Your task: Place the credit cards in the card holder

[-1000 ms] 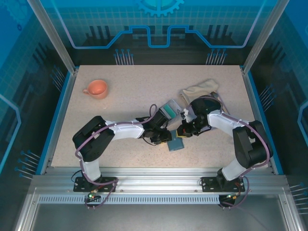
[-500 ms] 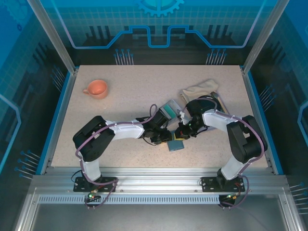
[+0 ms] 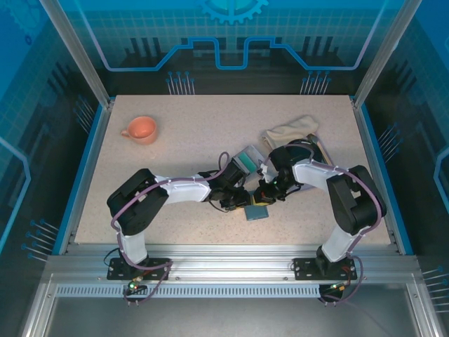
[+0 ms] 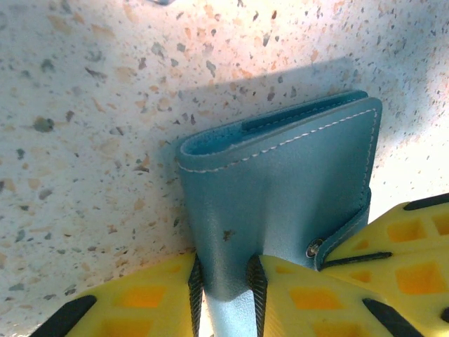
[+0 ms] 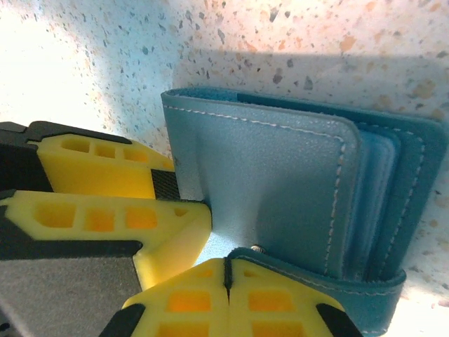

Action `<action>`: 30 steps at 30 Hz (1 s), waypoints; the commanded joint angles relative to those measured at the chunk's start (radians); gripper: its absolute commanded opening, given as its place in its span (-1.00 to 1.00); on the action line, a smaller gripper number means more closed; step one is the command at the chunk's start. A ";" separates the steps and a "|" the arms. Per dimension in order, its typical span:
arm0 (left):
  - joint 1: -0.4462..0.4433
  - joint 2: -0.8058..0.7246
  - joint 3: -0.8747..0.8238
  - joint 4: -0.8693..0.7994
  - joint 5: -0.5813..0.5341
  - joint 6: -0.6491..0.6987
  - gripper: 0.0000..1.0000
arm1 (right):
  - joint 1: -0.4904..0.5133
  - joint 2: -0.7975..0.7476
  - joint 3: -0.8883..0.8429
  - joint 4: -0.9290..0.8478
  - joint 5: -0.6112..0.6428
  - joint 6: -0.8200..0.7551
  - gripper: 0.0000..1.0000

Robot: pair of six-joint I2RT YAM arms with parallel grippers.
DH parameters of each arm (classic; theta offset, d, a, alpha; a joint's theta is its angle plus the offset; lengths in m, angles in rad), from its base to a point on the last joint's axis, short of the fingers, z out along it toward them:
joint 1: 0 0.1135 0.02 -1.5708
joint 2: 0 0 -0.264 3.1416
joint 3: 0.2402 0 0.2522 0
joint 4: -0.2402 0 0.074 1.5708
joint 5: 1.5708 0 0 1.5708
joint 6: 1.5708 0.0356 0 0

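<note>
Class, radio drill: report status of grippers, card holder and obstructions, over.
Left gripper clamped on card holder cover. Right gripper shut at its strap. Holder folded, on table. Cup well aside.

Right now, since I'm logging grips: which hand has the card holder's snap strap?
The right hand: it is shut on the snap strap of the teal card holder, whereas the left hand pinches the cover itself.

A blue-green wallet (image 5: pixel 266 182) lies folded on the speckled tabletop (image 5: pixel 316 42). The right gripper (image 5: pixel 226 281) has its yellow fingers pressed tight together, right by the end of the wallet's strap. The left gripper (image 5: pixel 184 196) pinches the wallet's folded spine side.
</note>
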 commanded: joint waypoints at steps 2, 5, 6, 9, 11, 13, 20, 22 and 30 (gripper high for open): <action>-0.011 0.045 0.014 -0.002 0.030 -0.003 -0.49 | 0.018 0.027 0.013 0.017 -0.015 0.005 -1.00; -0.012 0.049 0.014 0.000 0.033 0.001 -0.51 | 0.018 0.028 0.014 0.028 -0.015 0.014 -1.00; -0.012 0.049 0.014 -0.001 0.034 0.001 -0.52 | 0.017 0.033 0.015 0.029 -0.006 0.014 -1.00; -0.013 0.050 0.016 0.000 0.036 0.002 -0.54 | 0.016 0.055 0.013 0.028 0.025 0.010 -1.00; -0.014 0.052 0.016 0.000 0.037 0.004 -0.55 | 0.015 0.079 0.004 0.033 0.042 0.010 -1.00; -0.013 0.052 0.016 -0.005 0.036 0.005 -0.56 | 0.006 0.098 -0.009 0.023 0.078 0.004 -1.00; -0.012 0.050 0.005 -0.004 0.034 0.005 -0.57 | -0.047 0.123 -0.079 0.062 0.096 0.035 -1.00; -0.012 0.046 0.006 -0.006 0.032 0.006 -0.57 | -0.058 0.113 -0.075 0.052 0.112 0.044 -1.00; -0.012 -0.006 0.004 -0.008 -0.002 0.028 -0.53 | -0.074 -0.099 -0.056 0.121 -0.086 0.057 -0.42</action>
